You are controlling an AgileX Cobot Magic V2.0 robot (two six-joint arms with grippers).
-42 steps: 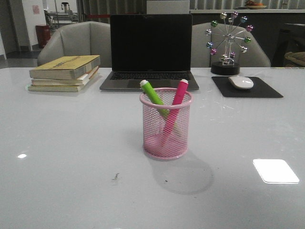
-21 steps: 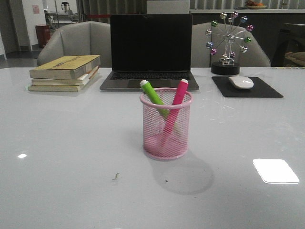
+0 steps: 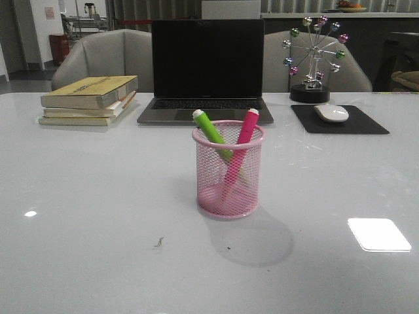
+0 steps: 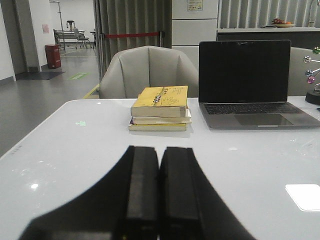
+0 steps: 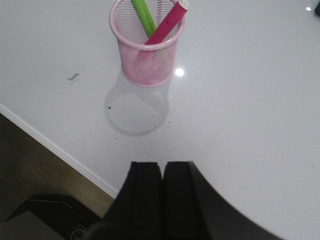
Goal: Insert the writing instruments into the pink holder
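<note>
The pink holder (image 3: 228, 175) stands upright mid-table, a wire-mesh cup. Inside it lean a lime green marker (image 3: 211, 133) and a magenta marker (image 3: 243, 136), crossing each other, whitish ends poking above the rim. The right wrist view shows the same pink holder (image 5: 146, 56) with the green marker (image 5: 143, 15) and magenta marker (image 5: 167, 23) in it. My right gripper (image 5: 162, 166) is shut and empty, well back from the cup near the table's front edge. My left gripper (image 4: 160, 151) is shut and empty, away from the cup. Neither arm appears in the front view.
A stack of books (image 3: 90, 99) lies at the back left, an open laptop (image 3: 207, 69) behind the cup, and a mouse (image 3: 331, 112) on a black pad (image 3: 340, 122) with a ball ornament (image 3: 312, 59) at the back right. The table edge (image 5: 55, 149) runs close to my right gripper.
</note>
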